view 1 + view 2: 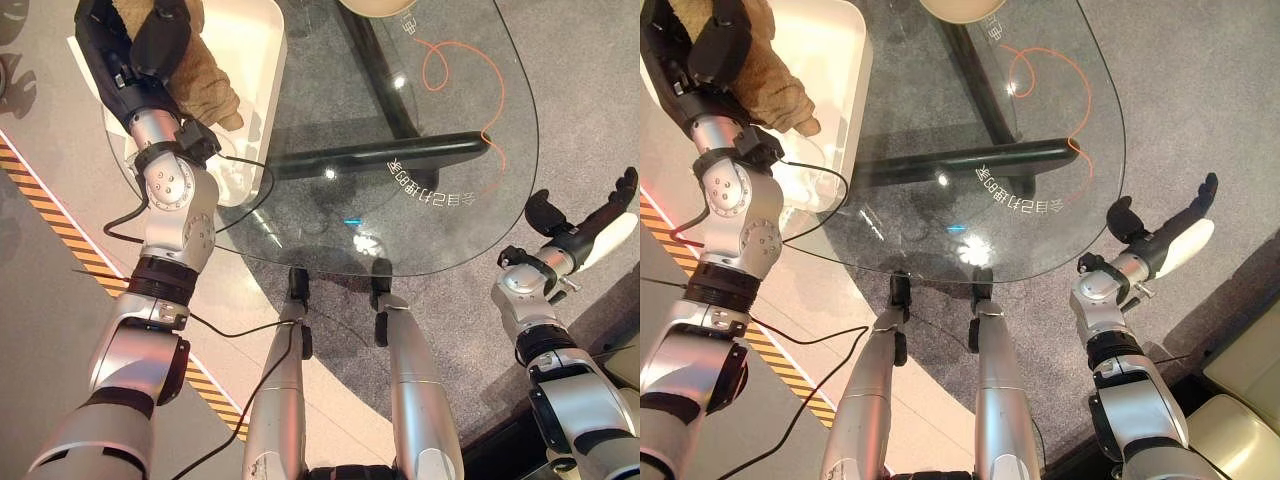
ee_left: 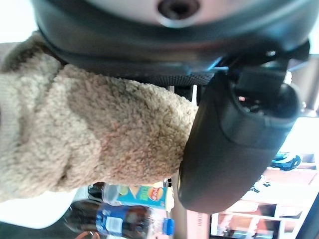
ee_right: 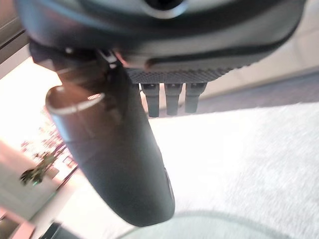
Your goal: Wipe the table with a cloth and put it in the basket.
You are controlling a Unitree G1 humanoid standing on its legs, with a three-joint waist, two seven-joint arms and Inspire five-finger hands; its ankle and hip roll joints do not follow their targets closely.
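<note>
- Gripping the tan fleecy cloth (image 1: 205, 85), the left hand (image 1: 125, 50) hangs over the white basket (image 1: 262, 60) at the far left of the glass counter (image 1: 440, 200), fingers and thumb curled round the cloth.
- Cloth bunch droops from the hand into the basket.
- Right hand (image 1: 585, 225) sits off the counter's right edge, fingers straight and holding nothing.

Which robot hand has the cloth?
The left robot hand, over the white basket, grips the tan cloth. The right robot hand hangs open beside the table, holding nothing.
</note>
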